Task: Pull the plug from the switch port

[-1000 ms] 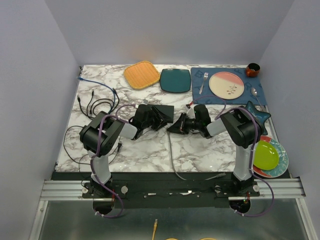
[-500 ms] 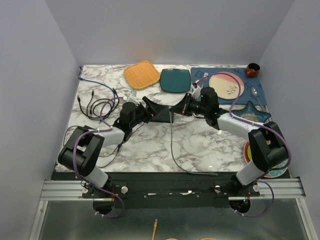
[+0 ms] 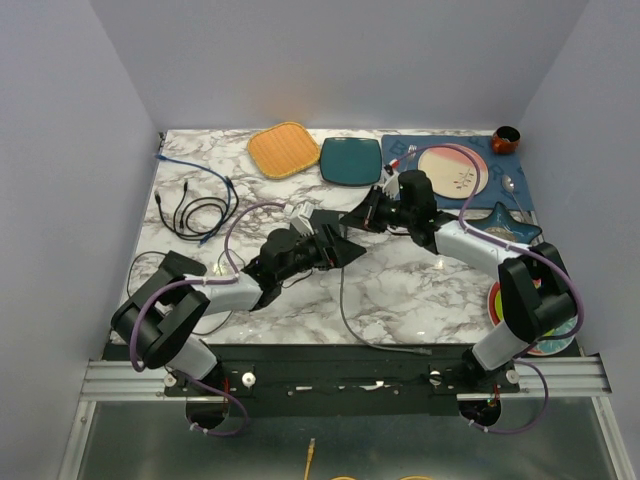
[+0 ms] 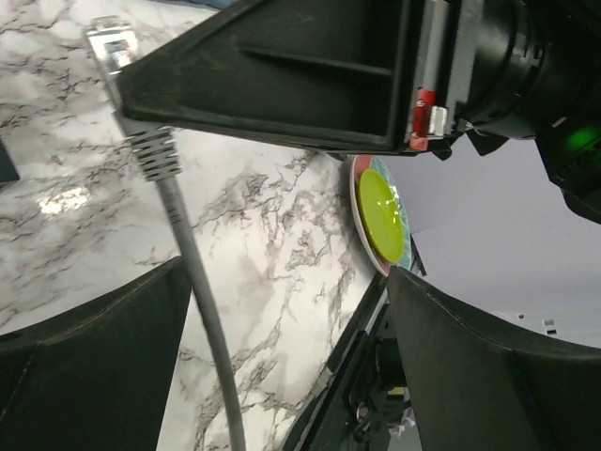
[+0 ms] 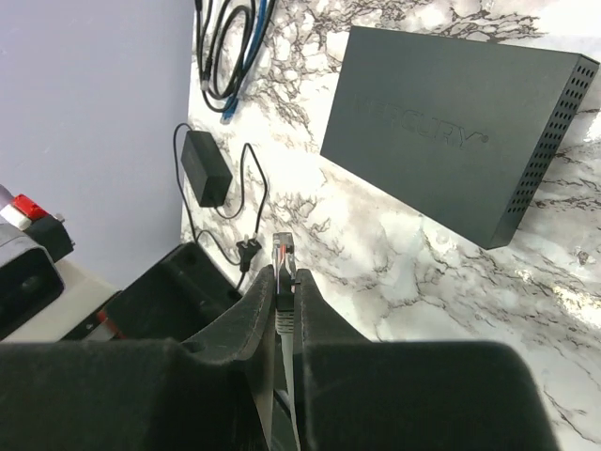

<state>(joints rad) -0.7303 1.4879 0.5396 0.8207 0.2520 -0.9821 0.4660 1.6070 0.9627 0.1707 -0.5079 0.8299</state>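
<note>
The switch (image 5: 451, 178), a flat matte-black box, lies on the marble table; in the top view only part of the switch (image 3: 325, 216) shows behind my left arm. My right gripper (image 5: 284, 282) (image 3: 352, 220) is shut on the plug (image 5: 284, 252), whose clear tip sticks out above the fingers, well apart from the switch. In the left wrist view the plug (image 4: 111, 39) and its grey cable (image 4: 192, 282) hang beside the right gripper's finger (image 4: 282, 75). My left gripper (image 4: 291, 366) (image 3: 335, 245) stands wide open with nothing held, just below the plug. The cable (image 3: 343, 300) trails to the front edge.
An orange woven mat (image 3: 283, 149) and a teal square plate (image 3: 350, 160) lie at the back. A blue placemat (image 3: 395, 190) with a pink plate (image 3: 452, 170) is back right. Loose black and blue cables (image 3: 195, 210) and a power adapter (image 5: 204, 167) lie left. Green plate (image 3: 530, 310) at right.
My right gripper has lifted the plug almost straight up, away from the switch. My left gripper has opened wide, left the switch and moved right, under the plug.
</note>
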